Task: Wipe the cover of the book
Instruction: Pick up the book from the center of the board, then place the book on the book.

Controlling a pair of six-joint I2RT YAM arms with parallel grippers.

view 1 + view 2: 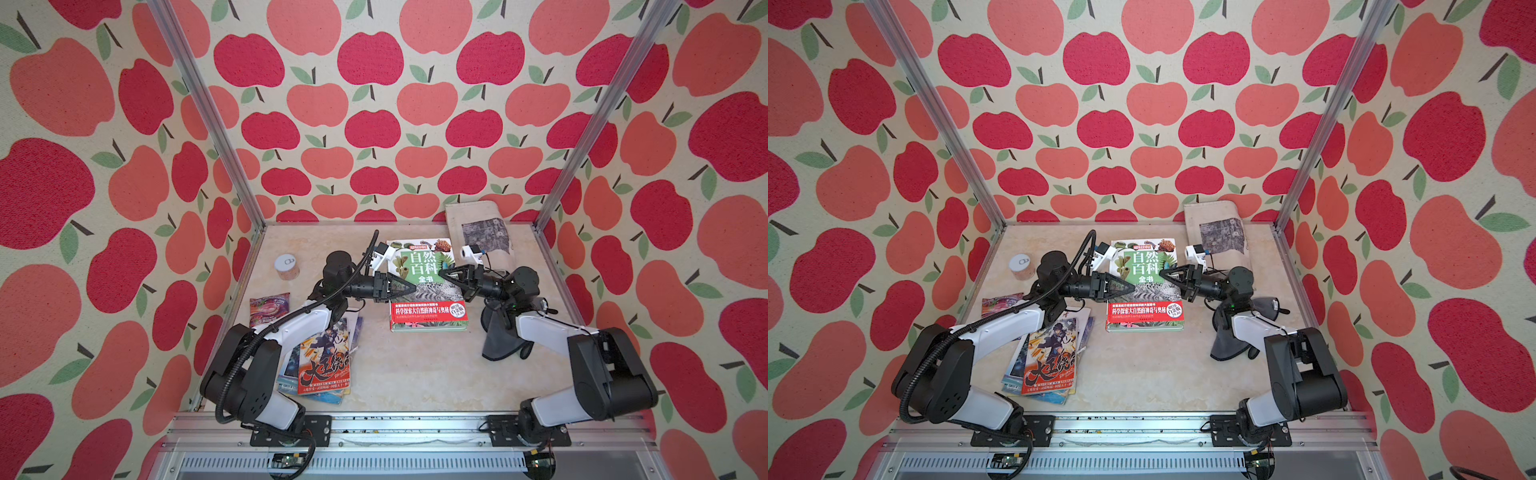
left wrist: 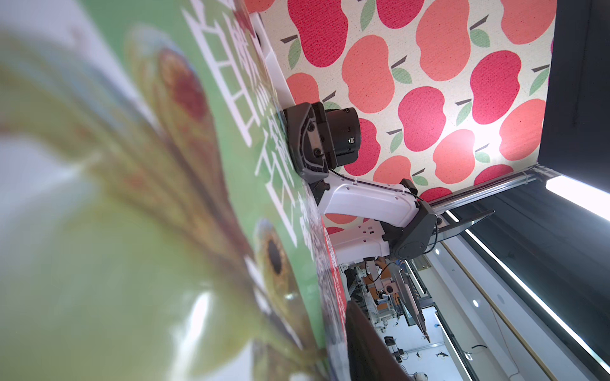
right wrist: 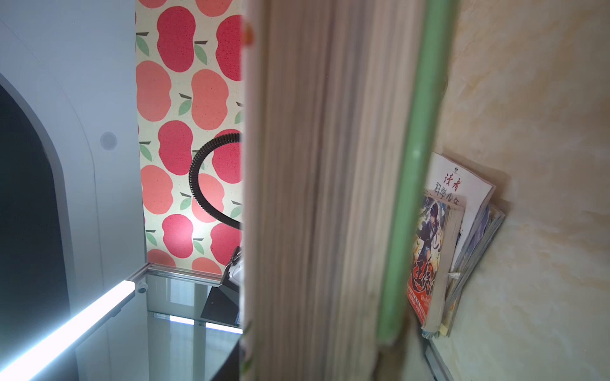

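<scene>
Behind the front mounting rail (image 1: 415, 428), the green book (image 1: 430, 309) is held flat above the middle of the bench (image 1: 415, 374). Its long axis runs front to back, squarely between the arms. The left gripper (image 1: 412, 288) noses over its left edge and the right gripper (image 1: 443, 272) meets its right edge; both stand partly open. The grey cloth (image 1: 498, 343) lies unheld beneath the right arm, which looks better placed to fetch it.

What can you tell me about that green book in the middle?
The green book is thick and glossy, held flat, cover up, above the table. White Chinese title, plant and animal pictures, a red band near its front edge. The left end effector and right end effector grip it from opposite sides.
</scene>
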